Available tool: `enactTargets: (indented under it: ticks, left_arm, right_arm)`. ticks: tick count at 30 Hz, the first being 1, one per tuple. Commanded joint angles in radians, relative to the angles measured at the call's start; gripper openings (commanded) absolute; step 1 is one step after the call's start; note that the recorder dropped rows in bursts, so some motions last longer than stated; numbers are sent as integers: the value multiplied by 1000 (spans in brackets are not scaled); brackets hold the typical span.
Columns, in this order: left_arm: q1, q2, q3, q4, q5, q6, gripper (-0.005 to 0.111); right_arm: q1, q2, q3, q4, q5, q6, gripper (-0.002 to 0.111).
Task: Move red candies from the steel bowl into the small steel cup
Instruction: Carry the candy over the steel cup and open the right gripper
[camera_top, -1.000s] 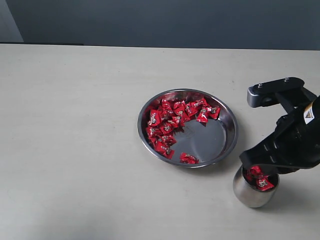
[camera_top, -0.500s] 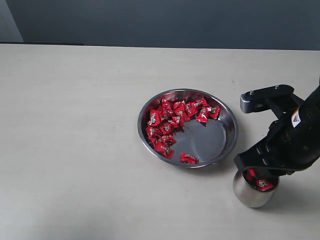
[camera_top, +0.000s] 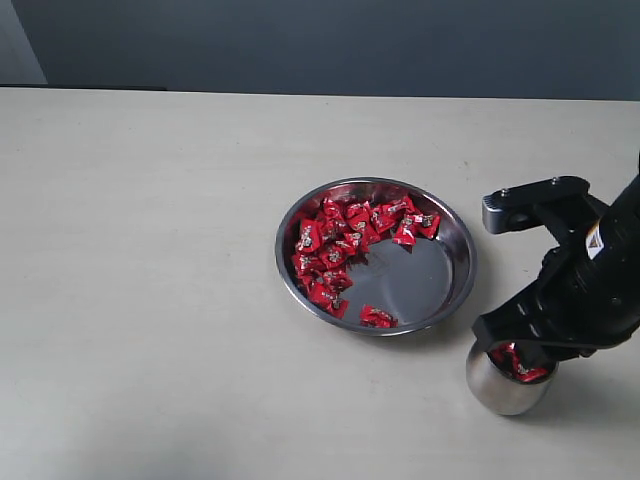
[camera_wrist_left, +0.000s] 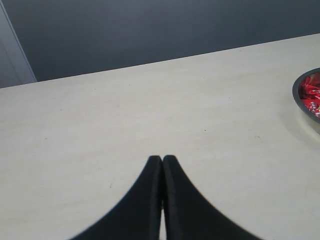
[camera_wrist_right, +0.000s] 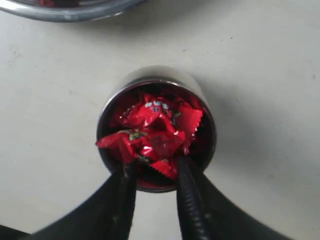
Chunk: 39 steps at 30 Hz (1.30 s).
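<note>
- Red candies (camera_top: 335, 250) crowd the steel bowl (camera_top: 470, 270) from seven to one o'clock (one alone at six); others fill the small steel cup (camera_top: 497, 392) at its four o'clock
- right gripper (camera_wrist_right: 155, 169) over the cup, jaws parted, gripping nothing
- left gripper (camera_wrist_left: 162, 160) closed, empty

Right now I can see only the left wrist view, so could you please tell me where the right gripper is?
Observer: The right gripper hangs over the small steel cup, jaws apart, tips at its rim.
Operator: Thank you. Is anything in the cup?
Observer: Yes, red candies are piled in it to about the rim.
Operator: And how does the steel bowl look, please?
Observer: The steel bowl holds a cluster of candies along its left and far sides in the exterior view, with a lone candy near the front rim. The rest of its bottom is bare.
</note>
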Motion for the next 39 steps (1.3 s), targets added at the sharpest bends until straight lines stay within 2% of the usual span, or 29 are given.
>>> enactTargets:
  ticks: [1, 39]
  left_arm:
    - [-8, -4, 1, 2, -7, -6, 0]
    - [-8, -4, 1, 2, -7, -6, 0]
  right_arm:
    - [-6, 1, -1, -13, 12, -3, 29]
    - [-6, -40, -1, -10, 91, -3, 29]
